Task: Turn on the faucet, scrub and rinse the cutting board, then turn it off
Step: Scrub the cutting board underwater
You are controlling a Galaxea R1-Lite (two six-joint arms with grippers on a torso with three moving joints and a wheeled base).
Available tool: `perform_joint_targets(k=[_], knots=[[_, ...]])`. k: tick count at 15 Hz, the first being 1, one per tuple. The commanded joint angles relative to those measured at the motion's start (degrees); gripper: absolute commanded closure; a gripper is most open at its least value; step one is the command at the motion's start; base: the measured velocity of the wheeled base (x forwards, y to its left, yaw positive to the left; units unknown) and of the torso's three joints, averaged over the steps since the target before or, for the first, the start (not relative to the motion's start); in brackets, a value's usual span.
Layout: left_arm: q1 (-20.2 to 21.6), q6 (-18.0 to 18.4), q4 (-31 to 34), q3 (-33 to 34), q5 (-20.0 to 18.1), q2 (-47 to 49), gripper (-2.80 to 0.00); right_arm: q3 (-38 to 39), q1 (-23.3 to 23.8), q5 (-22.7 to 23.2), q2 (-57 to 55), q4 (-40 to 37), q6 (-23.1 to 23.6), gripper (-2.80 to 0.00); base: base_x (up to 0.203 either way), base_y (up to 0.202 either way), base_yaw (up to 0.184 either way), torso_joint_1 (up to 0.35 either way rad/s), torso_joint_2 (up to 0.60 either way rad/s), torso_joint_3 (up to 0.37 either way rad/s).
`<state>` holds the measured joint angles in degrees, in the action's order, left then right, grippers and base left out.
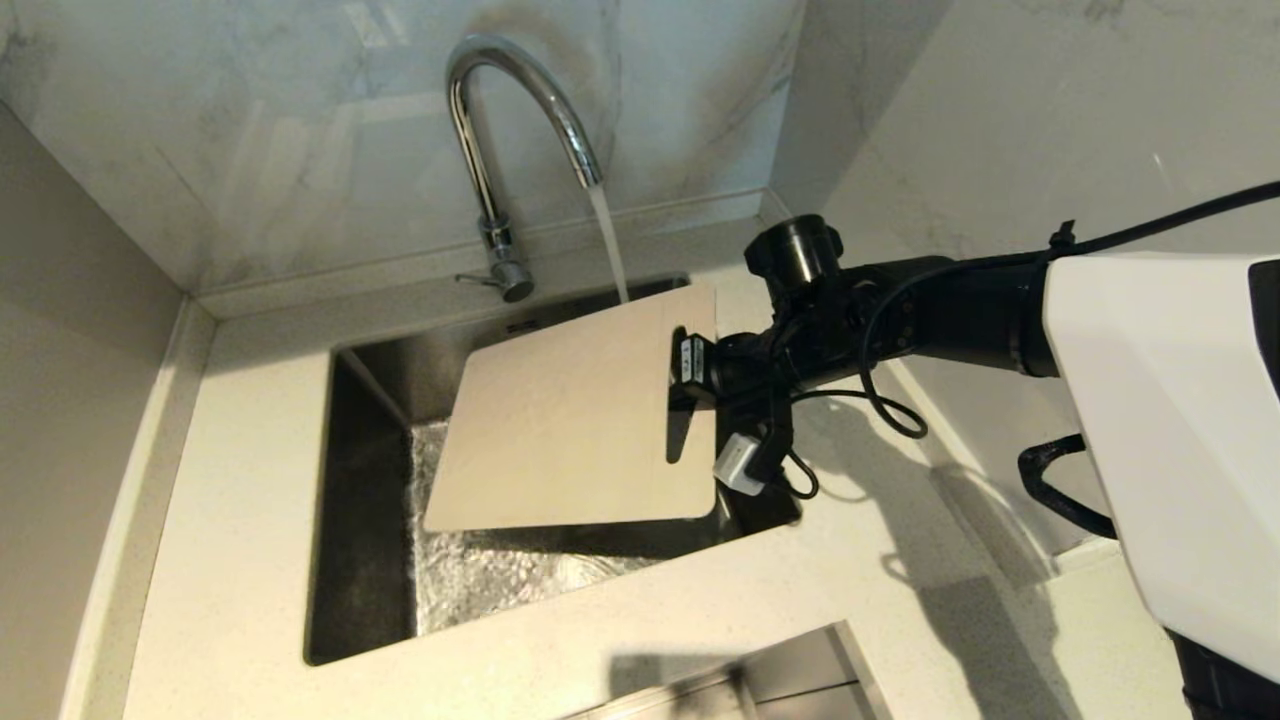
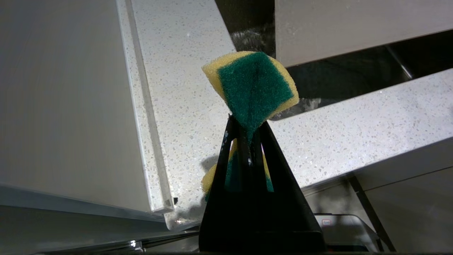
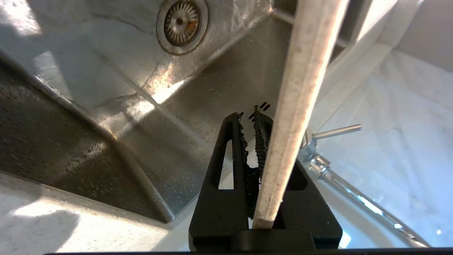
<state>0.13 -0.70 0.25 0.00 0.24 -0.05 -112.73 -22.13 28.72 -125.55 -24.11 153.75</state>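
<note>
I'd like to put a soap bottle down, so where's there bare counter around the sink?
Bare counter lies left of the sink, up to the side wall, and along the front edge. A thin strip runs behind, broken by the faucet. The right side is crowded: the right claw holds the cutting board over the basin.

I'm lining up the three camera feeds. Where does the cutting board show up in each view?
Head view: the cutting board hangs tilted over the sink, its slot end held by the right gripper.
Left wrist view: a pale slab over the dark sink, beyond the sponge; probably the board.
Right wrist view: edge-on, a pale strip in the gripper.
Shared landmark: the sink basin, seen in all three.
</note>
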Motion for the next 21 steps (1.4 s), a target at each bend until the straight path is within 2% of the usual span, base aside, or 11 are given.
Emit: perform_joint_targets(k=[1, 9, 14, 21], knots=[[0.04, 0.0, 0.01, 0.18, 0.02, 0.05, 0.0, 2.79, -0.18, 0.19, 2.58, -0.99, 1.49, 0.0, 0.0, 0.0, 0.0, 0.0, 0.0, 0.0], [0.03, 0.0, 0.01, 0.18, 0.02, 0.05, 0.0, 16.76, -0.11, 0.59, 15.5, -0.48, 3.09, 0.0, 0.0, 0.0, 0.0, 0.0, 0.0, 0.0], [0.04, 0.0, 0.01, 0.18, 0.02, 0.05, 0.0, 25.54, 0.57, 2.72, 19.12, 5.14, 2.45, 0.0, 0.0, 0.0, 0.0, 0.0, 0.0, 0.0], [0.02, -0.01, 0.01, 0.18, 0.02, 0.05, 0.0, 27.83, 1.12, 2.83, 19.82, 6.49, 2.29, 0.0, 0.0, 0.0, 0.0, 0.0, 0.0, 0.0]])
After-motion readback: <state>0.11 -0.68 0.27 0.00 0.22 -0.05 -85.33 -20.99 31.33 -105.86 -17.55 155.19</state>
